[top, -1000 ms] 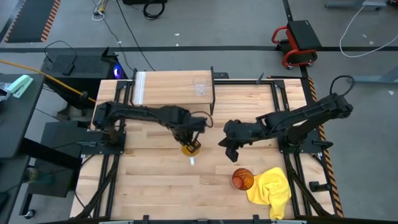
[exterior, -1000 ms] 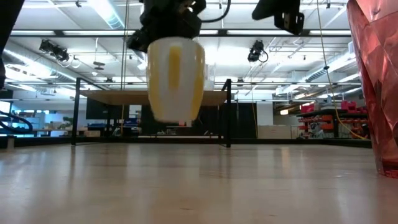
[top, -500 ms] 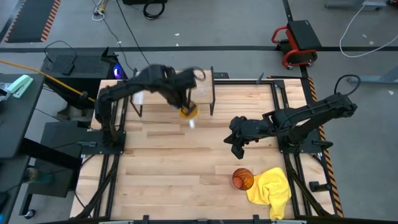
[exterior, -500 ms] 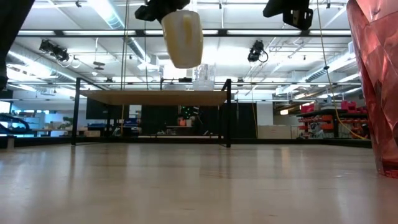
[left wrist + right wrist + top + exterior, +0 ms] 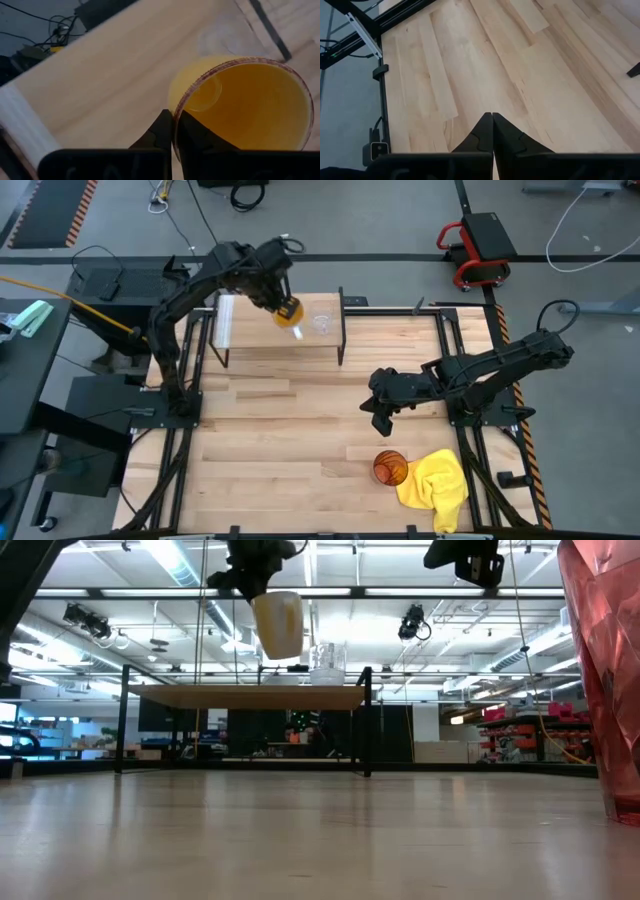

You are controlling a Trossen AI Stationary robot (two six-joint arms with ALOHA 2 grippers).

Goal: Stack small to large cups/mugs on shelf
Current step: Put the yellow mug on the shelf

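My left gripper (image 5: pixel 281 302) is shut on the orange mug (image 5: pixel 289 312) and holds it in the air over the light-wood shelf (image 5: pixel 250 330). In the low view the mug (image 5: pixel 278 625) hangs above the shelf board (image 5: pixel 240 696), beside the small clear glass cup (image 5: pixel 327 664). That cup (image 5: pixel 321 323) stands on its base on the shelf's right part. The amber tumbler (image 5: pixel 391 469) stands on the tabletop at the near right. My right gripper (image 5: pixel 378 420) is shut and empty, above the table's middle right. My left gripper pinches the mug's rim (image 5: pixel 176 107), one finger (image 5: pixel 195 140) inside the mug and one finger (image 5: pixel 161 131) outside its wall. The fingers come from above, pointing down. The mug hangs below them, mouth up and about upright, clear of the shelf.
A crumpled yellow cloth (image 5: pixel 437 485) lies against the tumbler at the table's near right corner. The shelf stands at the far edge on thin black legs (image 5: pixel 366 720). Bare wooden tabletop (image 5: pixel 280 450) lies between the shelf and the near edge.
My left gripper has carried the mug up and toward the table's far edge, from just above the table's middle to above the shelf, beside the glass cup. The mug stays held by its rim throughout. My right gripper has drawn back a little toward the right edge.
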